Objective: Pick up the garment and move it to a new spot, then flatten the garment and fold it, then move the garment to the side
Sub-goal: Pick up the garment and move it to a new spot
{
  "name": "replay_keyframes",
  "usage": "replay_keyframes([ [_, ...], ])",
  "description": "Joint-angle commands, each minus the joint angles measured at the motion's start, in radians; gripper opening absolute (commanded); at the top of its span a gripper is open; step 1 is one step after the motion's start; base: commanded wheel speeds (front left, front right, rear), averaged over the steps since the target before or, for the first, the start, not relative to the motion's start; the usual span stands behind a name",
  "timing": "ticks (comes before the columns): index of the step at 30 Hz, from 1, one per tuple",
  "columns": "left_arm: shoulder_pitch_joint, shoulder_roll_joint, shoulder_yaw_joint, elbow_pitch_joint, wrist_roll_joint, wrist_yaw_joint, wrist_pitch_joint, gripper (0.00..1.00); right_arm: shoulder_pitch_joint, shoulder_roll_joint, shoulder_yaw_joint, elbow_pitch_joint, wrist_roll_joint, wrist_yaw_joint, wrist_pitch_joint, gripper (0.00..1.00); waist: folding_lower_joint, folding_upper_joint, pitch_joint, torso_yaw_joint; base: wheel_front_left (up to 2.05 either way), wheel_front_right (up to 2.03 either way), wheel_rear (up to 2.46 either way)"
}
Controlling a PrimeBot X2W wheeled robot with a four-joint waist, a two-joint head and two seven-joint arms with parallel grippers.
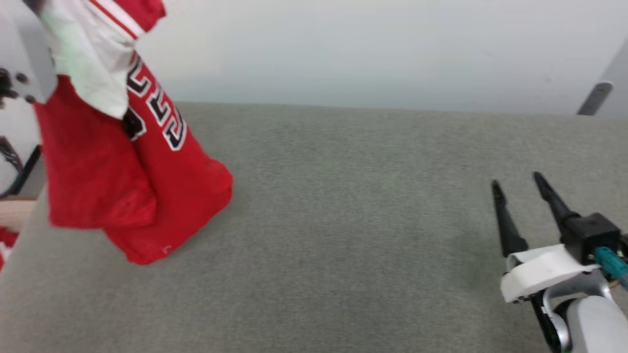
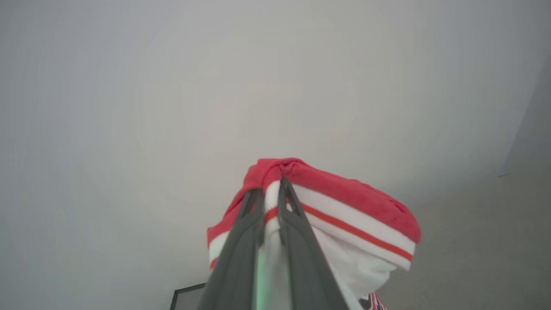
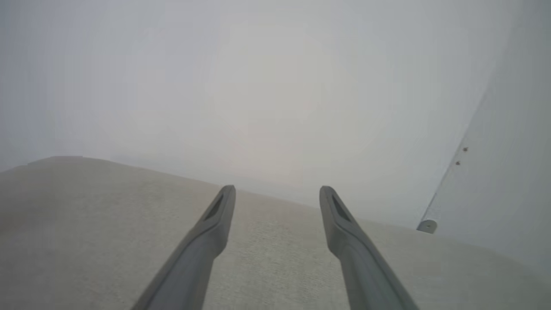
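Hanging vertically, hem down, the garment (image 1: 181, 191) is pinched by left fingers (image 2: 301, 249) (right fingers (image 3: 344, 237) spread wide).

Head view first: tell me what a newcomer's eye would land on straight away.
The garment, red with a white sleeve and black-white letters, dominates, hanging bunched at the left of the head view over the grey surface. In the left wrist view the left gripper is shut on its red-white striped trim. At the head view's lower right the right gripper stands open, holding nothing.
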Motion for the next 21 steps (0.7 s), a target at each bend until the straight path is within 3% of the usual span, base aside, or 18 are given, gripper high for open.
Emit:
replay_keyframes([
  [1,0.010,-0.007,0.004,-0.023,-0.016,0.012,0.011,0.00,0.016,0.000,-0.018,-0.001,-0.003,0.000,-0.006,1.00,0.0000,-0.0001,0.008,-0.049,0.00,0.00,0.00],
  [9,-0.002,-0.049,-0.039,-0.181,-0.041,0.033,0.082,0.00,0.010,0.000,-0.129,0.007,-0.047,0.000,-0.021,1.00,0.0000,-0.0001,0.041,-0.161,0.00,0.00,0.00],
  [21,0.058,-0.186,-0.181,-0.290,-0.054,0.064,0.128,0.00,0.017,0.047,-0.219,0.069,-0.080,0.000,-0.056,1.00,0.0000,-0.0001,0.105,-0.282,0.00,0.00,0.00],
])
